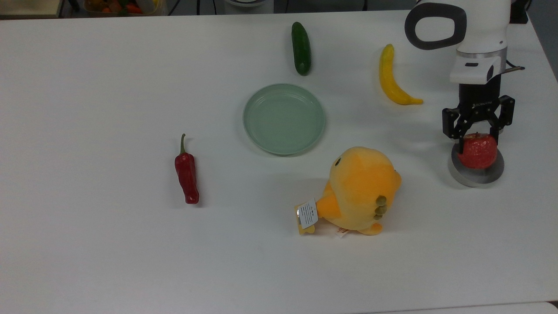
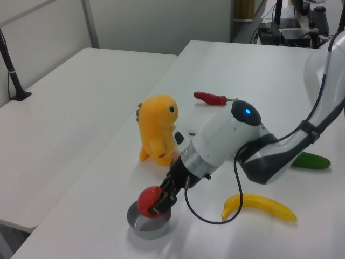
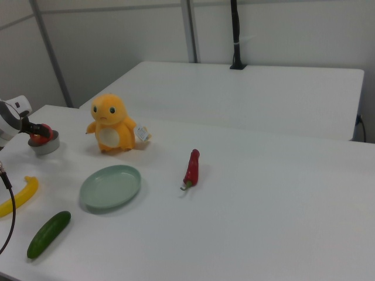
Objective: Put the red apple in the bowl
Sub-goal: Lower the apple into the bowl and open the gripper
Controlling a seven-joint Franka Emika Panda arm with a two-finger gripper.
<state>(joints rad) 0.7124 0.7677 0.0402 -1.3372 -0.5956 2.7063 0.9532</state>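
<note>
The red apple (image 1: 478, 151) (image 2: 147, 200) (image 3: 38, 139) sits low over the grey metal bowl (image 1: 477, 174) (image 2: 146, 225) (image 3: 45, 146), its underside at or inside the rim. My gripper (image 1: 478, 138) (image 2: 158, 203) is shut on the apple, one black finger on each side. In the top view the arm reaches down from the top right corner. In the left view the white arm slopes down from the right toward the bowl at the table's near end.
A pale green plate (image 1: 284, 118) lies mid-table. An orange plush toy (image 1: 360, 192) stands to the top view's left of the bowl. A banana (image 1: 391, 77), a cucumber (image 1: 301, 48) and a red chili pepper (image 1: 187, 172) lie spread over the white table (image 1: 109, 87).
</note>
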